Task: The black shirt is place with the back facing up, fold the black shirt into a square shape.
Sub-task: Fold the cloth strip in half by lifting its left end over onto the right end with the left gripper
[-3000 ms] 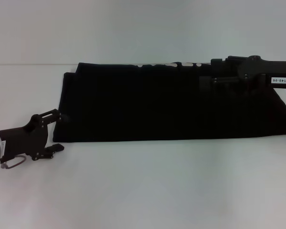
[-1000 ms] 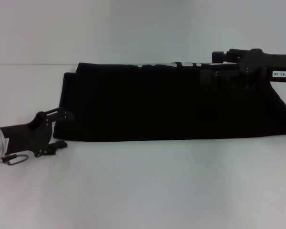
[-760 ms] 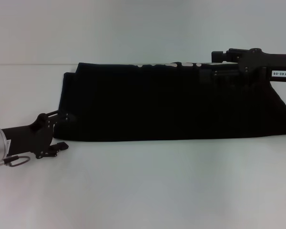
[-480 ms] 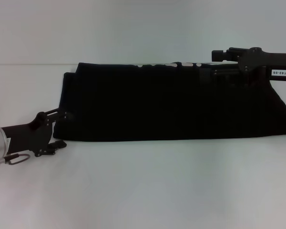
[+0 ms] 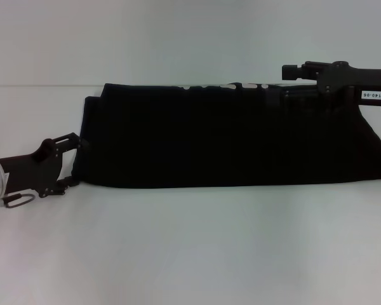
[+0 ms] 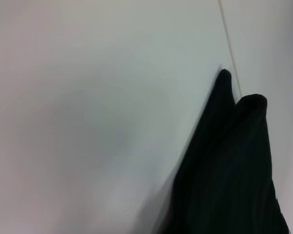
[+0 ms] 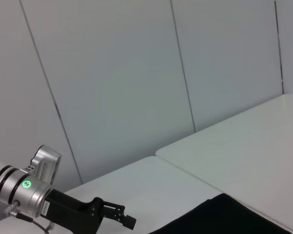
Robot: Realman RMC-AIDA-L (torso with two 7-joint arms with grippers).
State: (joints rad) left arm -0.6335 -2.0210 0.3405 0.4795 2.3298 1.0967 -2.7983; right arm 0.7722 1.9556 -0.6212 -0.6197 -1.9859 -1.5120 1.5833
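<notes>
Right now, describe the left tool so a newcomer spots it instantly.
Start at the black shirt, a long folded band across the white table. At its near-left corner sits the left tool, black on a silver wrist; the right tool is at the far-right edge.

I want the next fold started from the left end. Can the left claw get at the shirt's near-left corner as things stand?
Probably yes: the left claw sits open right at that corner of the black shirt, with only bare table around it.

table (image 5: 190,254): plain white, seam across far side | wall (image 7: 136,73): pale panels, dark vertical joints
</notes>
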